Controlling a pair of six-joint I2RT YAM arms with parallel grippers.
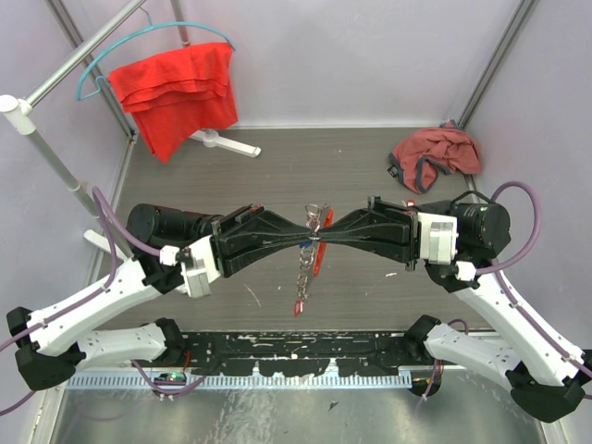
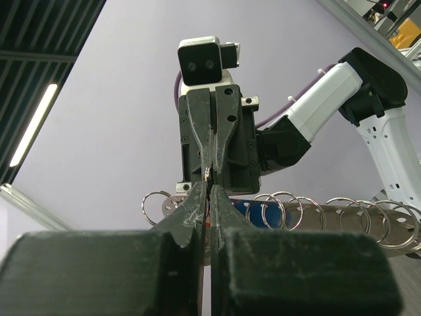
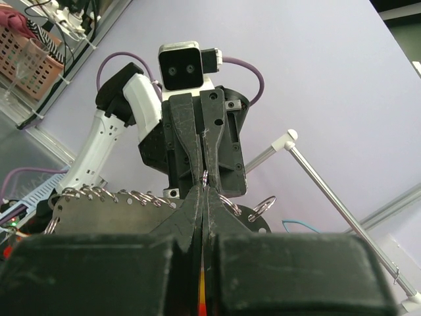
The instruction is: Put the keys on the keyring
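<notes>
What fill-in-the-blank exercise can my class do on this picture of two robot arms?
1. The left gripper and right gripper meet tip to tip, both ____ on the keyring.
2. The hanging cloth at the back left is coloured ____.
3. The crumpled cloth lies on the table at the back ____.
Missing words: shut; red; right.
</notes>
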